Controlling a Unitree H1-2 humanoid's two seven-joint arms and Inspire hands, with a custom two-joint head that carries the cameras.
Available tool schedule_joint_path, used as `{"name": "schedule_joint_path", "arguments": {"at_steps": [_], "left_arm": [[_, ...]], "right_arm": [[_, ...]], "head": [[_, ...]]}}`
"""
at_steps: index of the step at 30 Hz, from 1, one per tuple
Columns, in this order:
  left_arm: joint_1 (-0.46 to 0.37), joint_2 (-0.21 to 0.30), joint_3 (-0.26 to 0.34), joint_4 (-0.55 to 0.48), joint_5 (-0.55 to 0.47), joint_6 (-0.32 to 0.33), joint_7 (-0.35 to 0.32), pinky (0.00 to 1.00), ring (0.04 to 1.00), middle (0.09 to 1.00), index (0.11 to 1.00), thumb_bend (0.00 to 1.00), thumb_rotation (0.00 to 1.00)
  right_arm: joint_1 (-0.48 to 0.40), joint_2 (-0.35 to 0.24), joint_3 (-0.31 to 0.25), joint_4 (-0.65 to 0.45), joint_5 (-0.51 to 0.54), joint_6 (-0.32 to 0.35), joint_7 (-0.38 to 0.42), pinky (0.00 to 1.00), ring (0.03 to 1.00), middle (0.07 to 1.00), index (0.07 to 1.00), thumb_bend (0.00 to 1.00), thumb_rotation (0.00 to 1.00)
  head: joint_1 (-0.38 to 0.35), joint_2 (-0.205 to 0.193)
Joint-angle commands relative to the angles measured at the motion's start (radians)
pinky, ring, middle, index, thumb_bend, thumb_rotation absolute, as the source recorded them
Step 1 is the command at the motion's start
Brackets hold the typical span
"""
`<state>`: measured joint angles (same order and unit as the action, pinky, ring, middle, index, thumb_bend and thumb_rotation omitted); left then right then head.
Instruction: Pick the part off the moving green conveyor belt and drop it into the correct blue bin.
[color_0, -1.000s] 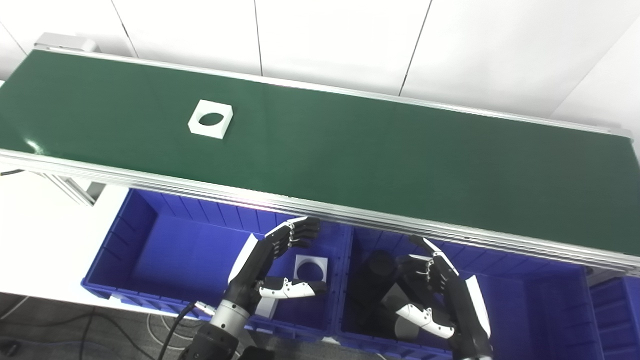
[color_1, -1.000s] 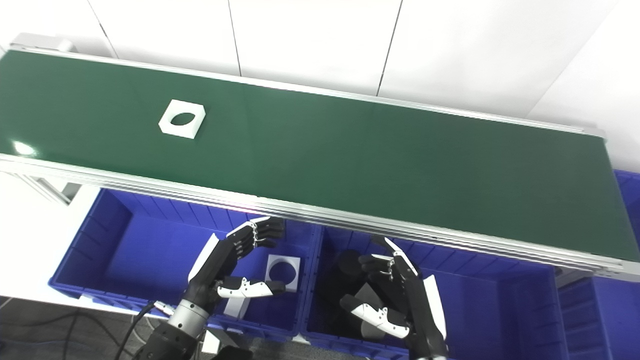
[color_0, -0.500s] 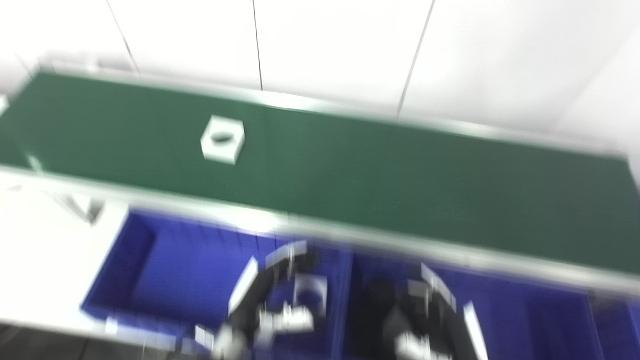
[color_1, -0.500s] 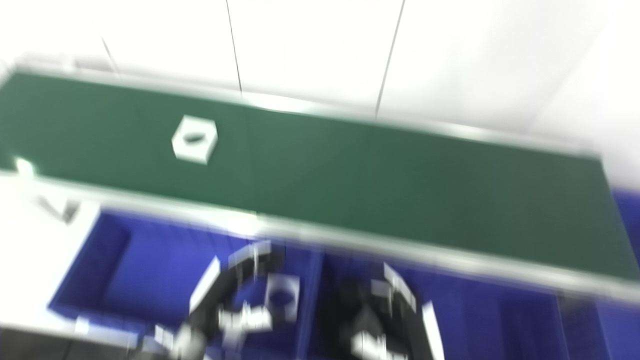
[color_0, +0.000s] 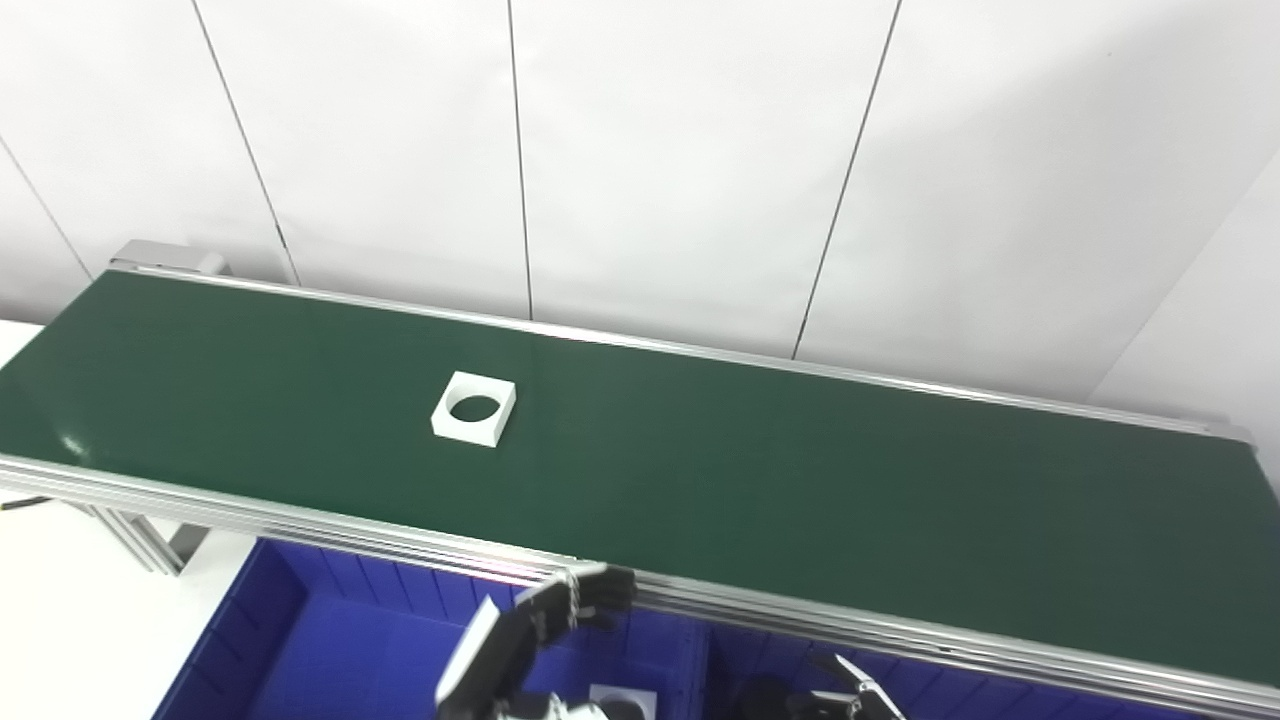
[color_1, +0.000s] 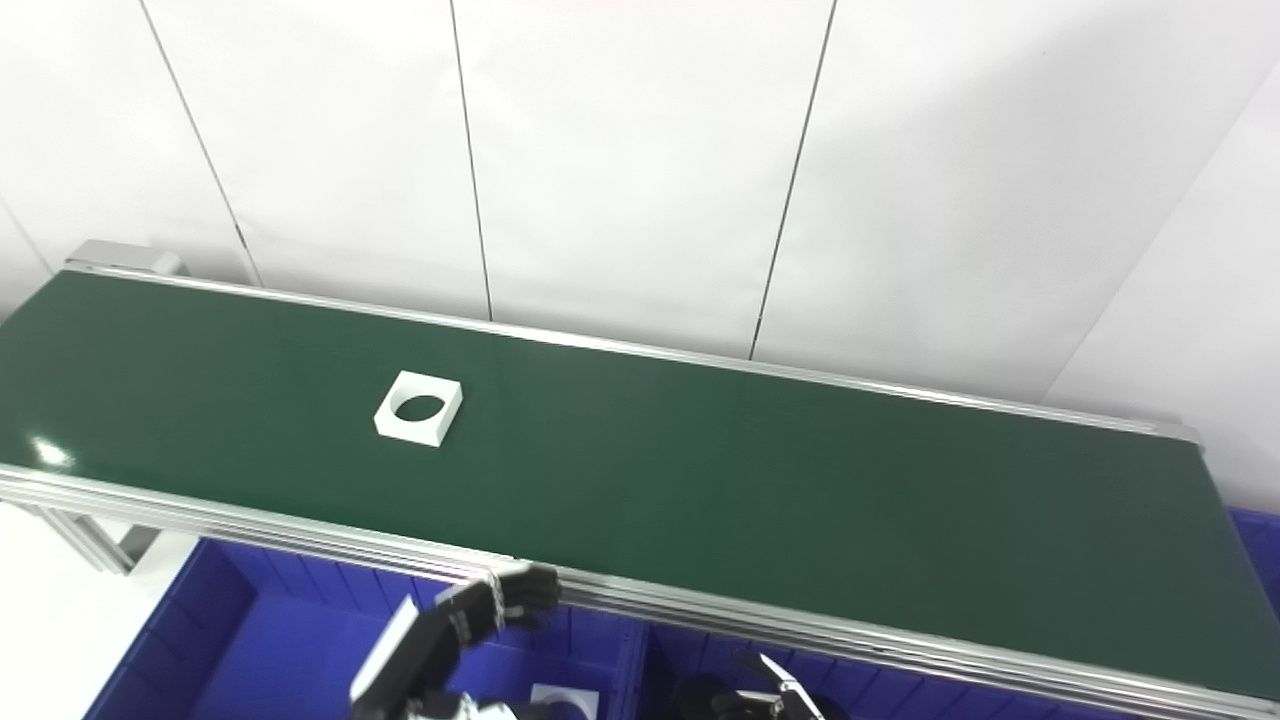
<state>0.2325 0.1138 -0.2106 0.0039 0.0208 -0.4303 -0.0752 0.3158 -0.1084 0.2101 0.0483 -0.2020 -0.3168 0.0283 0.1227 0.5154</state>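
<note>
Left eye view: white square part (color_0: 474, 408) rides left of centre on the green belt (color_0: 800, 490). My left hand (color_0: 530, 640), low centre, looks empty, fingers apart; my right hand (color_0: 850, 695) is barely visible, state unclear. A late reach could miss the part.

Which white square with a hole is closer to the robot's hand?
The white square in the blue bin, just beside the left hand; the other rides the belt.

Side-by-side head views, looking down at belt (color_0: 700, 470) across frame middle, wall above, bins (color_1: 250, 650) at bottom edge; nearly full overlap.
</note>
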Motion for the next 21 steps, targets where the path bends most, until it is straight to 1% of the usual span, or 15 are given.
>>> {"name": "schedule_joint_path", "arguments": {"at_steps": [1,3,5,8,9,10,13,14,15,17,19,21], "left_arm": [[-0.049,0.028,0.019,-0.059,0.004,-0.039,-0.013,0.72,0.755,0.764,0.765,0.84,0.3],[-0.077,0.05,0.038,-0.083,0.011,-0.039,-0.021,0.74,0.775,0.787,0.792,0.8,0.3],[-0.108,0.078,0.06,-0.099,0.029,-0.033,-0.028,0.74,0.781,0.795,0.803,0.78,0.3],[-0.174,0.13,0.101,-0.097,0.076,-0.029,-0.035,0.75,0.79,0.812,0.816,0.77,0.34],[-0.194,0.144,0.113,-0.095,0.093,-0.022,-0.037,0.74,0.789,0.814,0.819,0.78,0.37],[-0.216,0.159,0.125,-0.097,0.099,-0.002,-0.043,0.74,0.79,0.815,0.818,0.78,0.38],[-0.275,0.195,0.149,-0.103,0.099,0.06,-0.065,0.73,0.791,0.82,0.812,0.8,0.37],[-0.288,0.203,0.153,-0.104,0.103,0.074,-0.07,0.75,0.797,0.821,0.812,0.8,0.36],[-0.308,0.215,0.157,-0.105,0.114,0.094,-0.076,0.76,0.799,0.821,0.812,0.8,0.35],[-0.338,0.234,0.162,-0.101,0.137,0.123,-0.086,0.79,0.801,0.818,0.815,0.8,0.35],[-0.375,0.257,0.163,-0.083,0.17,0.143,-0.099,0.78,0.808,0.826,0.822,0.79,0.36],[-0.403,0.272,0.163,-0.065,0.186,0.156,-0.111,0.78,0.81,0.828,0.823,0.79,0.35]], "right_arm": [[-0.019,0.008,-0.002,-0.006,-0.01,-0.064,-0.012,0.57,0.639,0.651,0.827,0.76,0.35],[-0.027,0.011,-0.001,0.001,-0.016,-0.068,-0.015,0.57,0.639,0.65,0.823,0.76,0.35],[-0.032,0.013,-0.002,0.007,-0.015,-0.07,-0.016,0.58,0.641,0.651,0.822,0.76,0.35],[-0.039,0.015,-0.002,0.016,-0.017,-0.07,-0.015,0.59,0.648,0.651,0.821,0.77,0.35],[-0.04,0.015,-0.002,0.017,-0.016,-0.07,-0.014,0.59,0.652,0.652,0.822,0.77,0.35],[-0.041,0.015,-0.001,0.017,-0.016,-0.07,-0.014,0.59,0.652,0.653,0.822,0.77,0.34],[-0.041,0.015,-0.001,0.016,-0.019,-0.076,-0.015,0.58,0.647,0.653,0.822,0.77,0.33],[-0.04,0.015,-0.001,0.015,-0.018,-0.078,-0.014,0.58,0.644,0.652,0.822,0.76,0.32],[-0.039,0.015,-0.001,0.012,-0.017,-0.078,-0.014,0.58,0.642,0.652,0.822,0.76,0.31],[-0.037,0.016,-0.001,0.01,-0.016,-0.076,-0.014,0.58,0.644,0.652,0.821,0.76,0.31],[-0.037,0.014,0.0,0.01,-0.022,-0.077,-0.014,0.59,0.65,0.655,0.823,0.76,0.32],[-0.039,0.012,0.002,0.011,-0.031,-0.084,-0.016,0.58,0.645,0.653,0.824,0.76,0.32]], "head": [[-0.001,0.001],[-0.004,0.0],[-0.005,0.0],[-0.006,-0.002],[-0.007,-0.001],[-0.007,-0.001],[-0.008,0.0],[-0.012,0.004],[-0.011,-0.001],[-0.011,-0.001],[-0.009,0.002],[-0.009,0.003]]}}
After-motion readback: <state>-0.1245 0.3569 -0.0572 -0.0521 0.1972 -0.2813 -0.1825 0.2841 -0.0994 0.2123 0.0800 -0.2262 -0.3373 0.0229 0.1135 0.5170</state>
